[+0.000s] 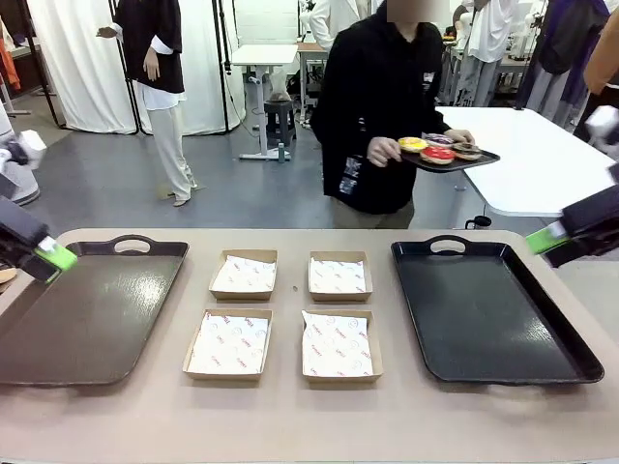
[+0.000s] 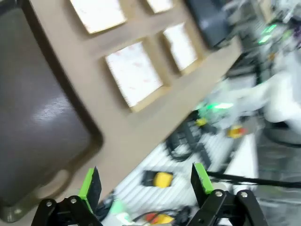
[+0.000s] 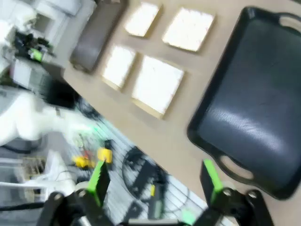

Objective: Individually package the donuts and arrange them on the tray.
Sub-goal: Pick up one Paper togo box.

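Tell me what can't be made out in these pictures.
Front view: the donuts are too small and far to tell toppings.
Both wrist views: print on the box liners is motion-blurred.
Front view: the right gripper is cut off by the right edge.

Black two-finger left gripper (image 1: 56, 257) (image 2: 145, 175) with green pads: at the far left, held well above the table, fingertips aimed inward and slightly down. Jaws spread wide, nothing between the pads. Matching black, green-padded right gripper (image 1: 546, 239) (image 3: 154, 172): at the far right, tilted, tips aimed inward. Jaws equally wide, empty. The two grippers are well apart. Both wrist views are blurred.
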Robot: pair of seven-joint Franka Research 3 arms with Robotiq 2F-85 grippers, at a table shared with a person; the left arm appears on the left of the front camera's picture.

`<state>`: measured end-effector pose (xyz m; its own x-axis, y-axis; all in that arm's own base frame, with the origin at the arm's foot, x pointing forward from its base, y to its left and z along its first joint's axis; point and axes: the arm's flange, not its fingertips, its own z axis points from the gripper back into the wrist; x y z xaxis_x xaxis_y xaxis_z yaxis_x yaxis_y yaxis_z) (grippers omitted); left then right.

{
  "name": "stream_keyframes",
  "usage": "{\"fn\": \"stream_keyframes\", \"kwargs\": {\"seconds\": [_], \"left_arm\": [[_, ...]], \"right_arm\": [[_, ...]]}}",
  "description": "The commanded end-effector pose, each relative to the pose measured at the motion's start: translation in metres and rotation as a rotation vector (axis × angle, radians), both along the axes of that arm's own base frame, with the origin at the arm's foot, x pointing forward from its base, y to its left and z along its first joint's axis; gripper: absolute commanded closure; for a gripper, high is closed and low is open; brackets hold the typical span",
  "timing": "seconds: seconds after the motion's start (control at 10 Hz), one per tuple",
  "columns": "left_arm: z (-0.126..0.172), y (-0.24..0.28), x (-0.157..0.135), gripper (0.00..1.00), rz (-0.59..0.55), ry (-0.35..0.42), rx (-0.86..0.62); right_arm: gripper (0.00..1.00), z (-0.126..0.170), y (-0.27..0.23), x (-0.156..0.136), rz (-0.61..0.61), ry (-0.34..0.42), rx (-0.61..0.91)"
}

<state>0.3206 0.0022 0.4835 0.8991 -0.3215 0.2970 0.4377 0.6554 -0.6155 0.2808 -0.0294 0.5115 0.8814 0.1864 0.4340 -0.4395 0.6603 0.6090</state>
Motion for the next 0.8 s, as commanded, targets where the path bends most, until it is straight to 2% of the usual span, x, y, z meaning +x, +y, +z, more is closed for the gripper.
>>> {"fn": "stream_keyframes", "kwargs": {"seconds": [0.0,0.1,0.3,0.7], "left_arm": [[-0.002,0.038,0.011,0.0,0.236,0.163,-0.418],[-0.004,0.059,0.008,0.0,0.278,0.2,-0.52],[-0.009,0.102,0.005,0.0,0.345,0.24,-0.623],[-0.052,0.15,0.007,0.0,0.399,0.336,-0.673]], "right_arm": [[0.0,-0.054,-0.03,-0.031,-0.141,0.08,0.535],[0.0,-0.064,-0.051,-0.033,-0.121,0.128,0.566],[0.0,-0.073,-0.082,-0.037,-0.145,0.144,0.66],[0.0,-0.102,-0.12,-0.041,-0.147,0.205,0.656]]}}
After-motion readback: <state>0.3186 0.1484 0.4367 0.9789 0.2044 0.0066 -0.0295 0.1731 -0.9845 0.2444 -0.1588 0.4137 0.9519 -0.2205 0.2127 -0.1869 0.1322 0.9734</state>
